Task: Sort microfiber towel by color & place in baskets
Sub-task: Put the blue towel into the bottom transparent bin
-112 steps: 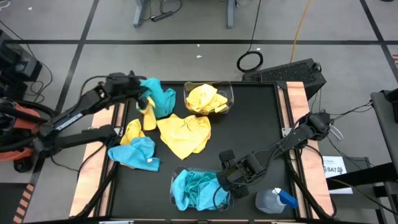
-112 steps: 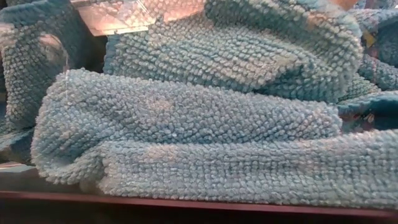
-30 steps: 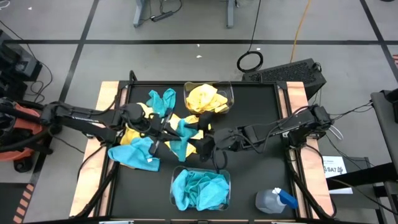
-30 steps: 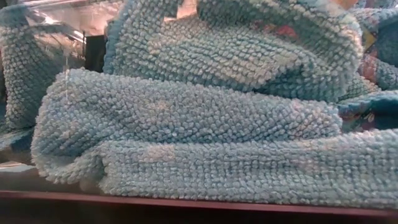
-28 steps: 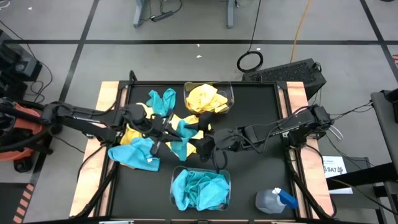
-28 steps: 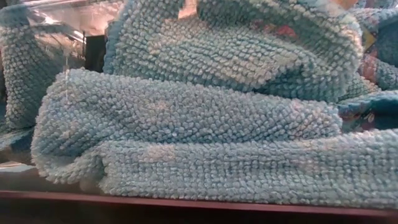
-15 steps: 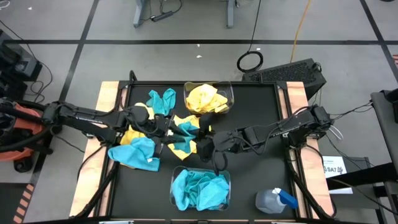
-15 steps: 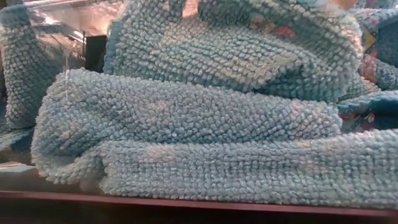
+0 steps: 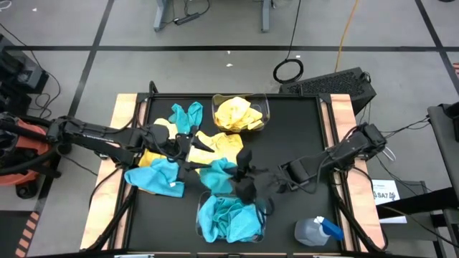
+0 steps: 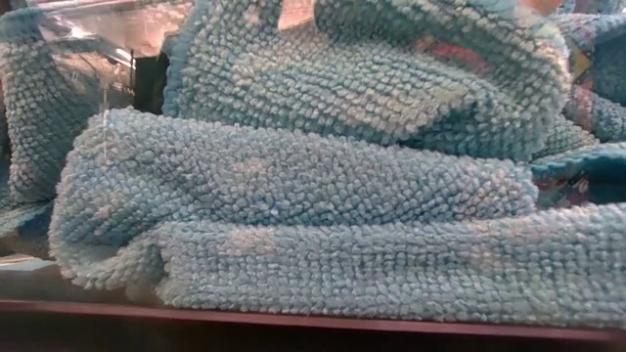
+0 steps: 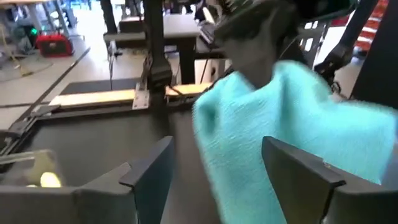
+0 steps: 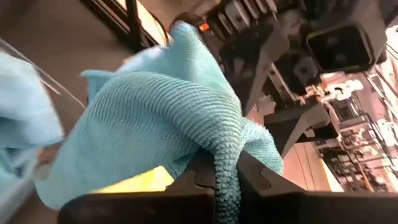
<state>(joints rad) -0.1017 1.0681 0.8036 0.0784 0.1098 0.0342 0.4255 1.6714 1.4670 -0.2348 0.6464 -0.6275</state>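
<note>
High view looks straight down on my whole table [image 9: 287, 129], both my arms in it. Low view sits at table height, pressed against turquoise towels [image 10: 313, 225] in near basket [image 9: 231, 218], room hidden. My 2 wrist views look forward past own fingers, very close; both share 1 turquoise towel [image 11: 292, 124] pinched in my right gripper [image 12: 225, 180]

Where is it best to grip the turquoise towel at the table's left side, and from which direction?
Pinch the turquoise towel at its raised crumpled hump, coming straight down from above; its flat edges hug the table, probably offering little purchase.
</note>
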